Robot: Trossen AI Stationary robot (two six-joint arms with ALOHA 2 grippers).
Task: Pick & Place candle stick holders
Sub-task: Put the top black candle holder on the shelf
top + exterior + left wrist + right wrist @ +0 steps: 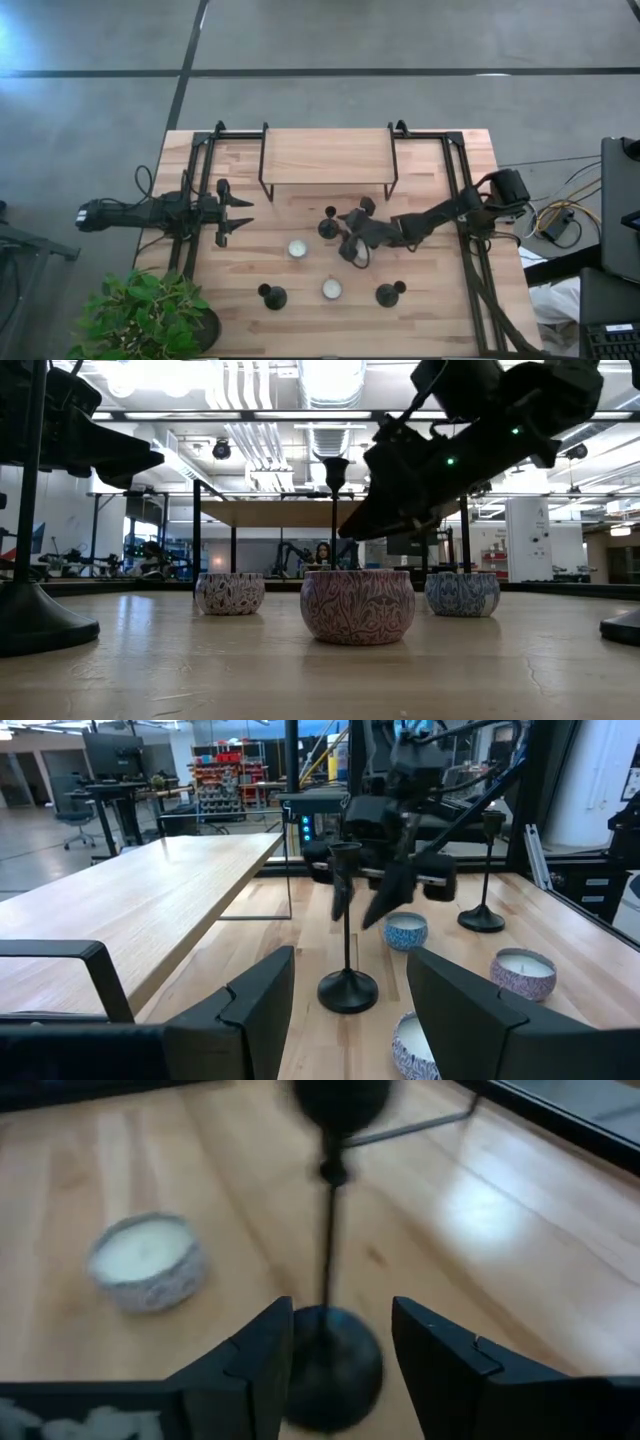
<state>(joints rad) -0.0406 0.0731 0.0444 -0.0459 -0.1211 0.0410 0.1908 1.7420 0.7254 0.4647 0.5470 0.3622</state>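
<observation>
Nearest the right wrist camera: one candle stick holder, upright on its round base, thin stem rising in the gap between the two dark fingers. Touches neither finger. Right gripper part open around that stem, holding nothing, low over the middle of the table. Seen from above, stands just in front of the raised wooden shelf, a little toward the right arm's side.

Second holder and third holder upright near the table's front edge, well apart, free of both grippers.

Between them, a white candle tin; another tin farther in, near the gripped-around holder. Patterned walls on all three tins in the low view, the middle one closest.

Left gripper out at the table's left side, fingers parted and empty, pointing toward the centre. Potted plant at the front left corner.
</observation>
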